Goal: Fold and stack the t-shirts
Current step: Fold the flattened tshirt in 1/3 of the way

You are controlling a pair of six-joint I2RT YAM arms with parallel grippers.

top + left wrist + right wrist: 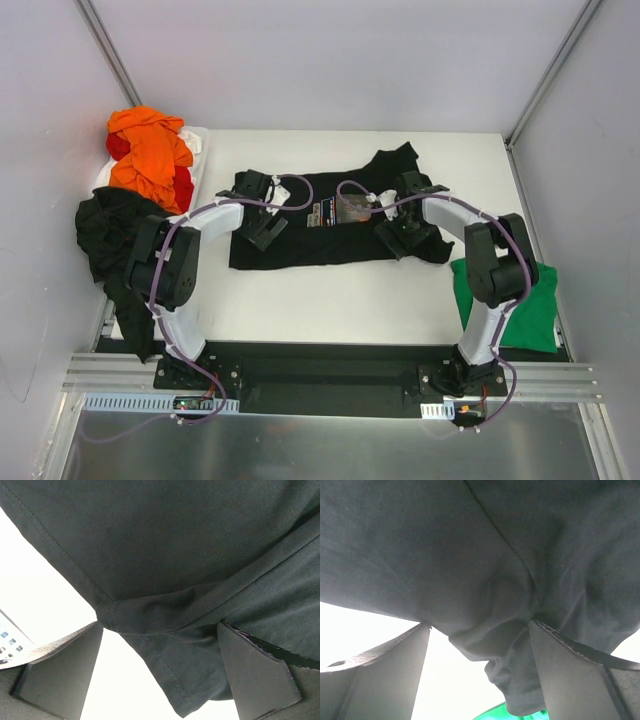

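A black t-shirt point(320, 240) with a small rectangular chest print point(322, 213) lies spread across the middle of the table. My left gripper point(264, 229) is open at its left edge; in the left wrist view point(160, 627) a ridge of the bottom hem lies between the spread fingers point(65, 670). My right gripper point(400, 238) is open at the shirt's right side; in the right wrist view point(479, 625) bunched black cloth point(505, 650) sits between the fingers point(570, 670). A folded bright green shirt point(510, 300) lies at the right.
A pile of orange point(150, 150) and red point(183, 187) shirts sits in a white bin point(198, 140) at the back left. Another black shirt point(112, 235) drapes over the table's left edge. Grey walls enclose the table on three sides.
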